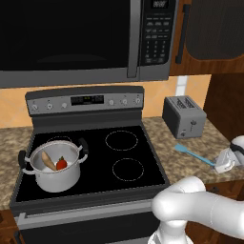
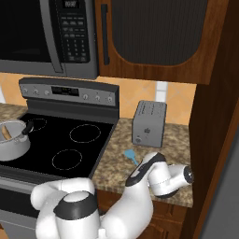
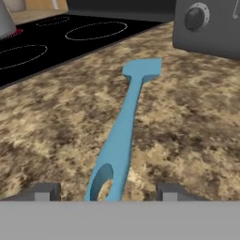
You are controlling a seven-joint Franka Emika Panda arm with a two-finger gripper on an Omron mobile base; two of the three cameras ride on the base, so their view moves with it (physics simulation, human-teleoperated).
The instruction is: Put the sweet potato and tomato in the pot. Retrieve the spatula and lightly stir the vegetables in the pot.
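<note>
Left base view: sweet potato (image 1: 48,160) and tomato (image 1: 61,164) sit in the pot (image 1: 55,167); the spatula (image 1: 194,155) lies flat on the bench (image 1: 190,167).

Hand view: the gripper (image 3: 106,193), spread, straddles the blue handle's looped end; close squarely across it.

The arm (image 2: 140,196) is made of glossy white rounded segments with dark grey bands at its joints, a dark cap on the round base joint, and the gripper (image 3: 105,193) has two small dark grey square fingertips (image 3: 42,192).
</note>
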